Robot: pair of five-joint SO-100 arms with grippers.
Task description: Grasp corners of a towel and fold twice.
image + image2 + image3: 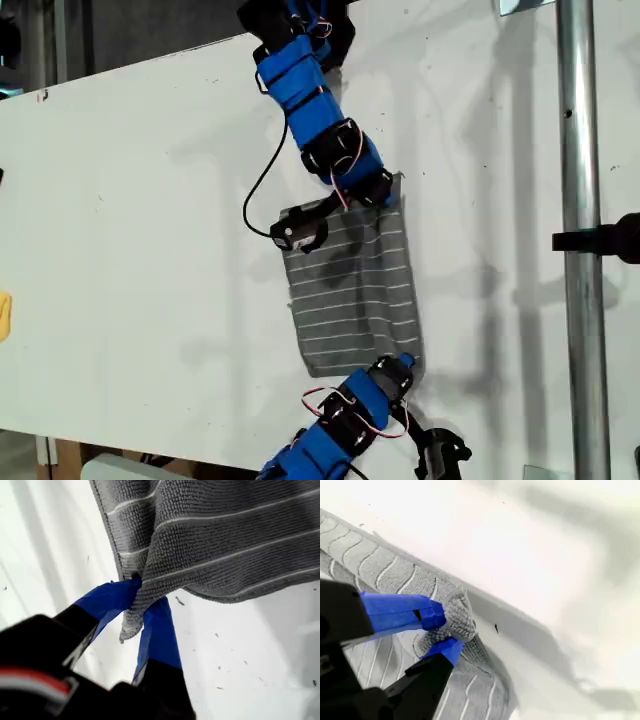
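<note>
On the white table [130, 250], the towel [350, 290] lay as a tall rectangle with its right side held up, with bare tabletop off to the exterior view's left of it. One blue arm [310, 100] reached down to the towel's far edge and another arm [340, 420] came up to its near edge, both at the side toward the exterior view's right; I could not tell which arm was which. A metal pole [580, 250] stood well beyond the towel on that side.

My first gripper [142, 605] was pinching one corner [131, 625], the cloth bunched between its blue tips. My second gripper [445, 630] was likewise pinching another corner [457, 615], with more towel lying under it.

The cloth looked light, soft and floppy. It would probably sag and drag, so the corners seemed the sensible hold, taken deep enough that the thick pile would not slip out.
</note>
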